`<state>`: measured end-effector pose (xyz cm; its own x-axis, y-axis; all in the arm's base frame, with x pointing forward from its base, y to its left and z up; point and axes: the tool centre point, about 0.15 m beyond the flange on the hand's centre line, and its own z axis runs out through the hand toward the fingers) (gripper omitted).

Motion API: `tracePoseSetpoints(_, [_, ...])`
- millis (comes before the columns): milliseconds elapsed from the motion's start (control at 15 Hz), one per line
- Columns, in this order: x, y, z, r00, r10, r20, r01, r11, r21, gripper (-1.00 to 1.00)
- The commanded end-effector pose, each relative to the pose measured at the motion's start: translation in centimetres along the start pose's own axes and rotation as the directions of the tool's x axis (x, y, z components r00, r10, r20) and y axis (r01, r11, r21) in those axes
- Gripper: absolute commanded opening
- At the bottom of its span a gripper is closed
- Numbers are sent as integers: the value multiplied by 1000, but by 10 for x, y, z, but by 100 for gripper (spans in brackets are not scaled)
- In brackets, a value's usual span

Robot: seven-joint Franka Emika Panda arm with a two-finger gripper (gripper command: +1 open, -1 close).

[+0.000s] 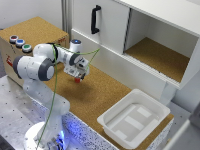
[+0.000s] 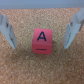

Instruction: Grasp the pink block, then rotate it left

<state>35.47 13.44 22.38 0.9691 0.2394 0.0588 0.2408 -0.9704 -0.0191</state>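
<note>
pink block (image 2: 43, 42): partly hidden under gripper (image 1: 78, 76) in exterior view | wrist view blurred

Robot lab: arm (image 1: 42, 67) bolted to perforated metal base (image 1: 15, 112), cork bench (image 1: 95, 92), white cabinet (image 1: 125, 25), button box (image 1: 22, 42).

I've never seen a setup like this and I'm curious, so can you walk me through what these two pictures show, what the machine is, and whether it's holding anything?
The white machine is a single robot arm bolted to a bench. The wide picture comes from a camera off the arm, looking down on the scene. The close-up comes from a camera on the arm's wrist, looking past its pincer.

On the cork surface lies a small pink block marked with the letter A. The pincer's two fingers stand open on either side of it, not touching, so nothing is held yet.

Also visible: a white tray, three round buttons on a box, and a cabinet with a black handle.
</note>
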Motion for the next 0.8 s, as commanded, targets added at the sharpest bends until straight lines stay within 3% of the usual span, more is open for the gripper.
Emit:
tracePoseSetpoints(0, [21, 4, 27, 1000, 7, 25, -8, 999, 48, -100])
tracePoseSetpoints(400, [20, 8, 17, 1000, 17, 17, -18, 999, 45, -100])
tracePoseSetpoints(600, [11, 6, -10, 1000, 21, 4, -22, 998, 59, -100])
tracePoseSetpoints(733, [7, -4, -40, 997, -72, -9, 72, 996, 53, -100])
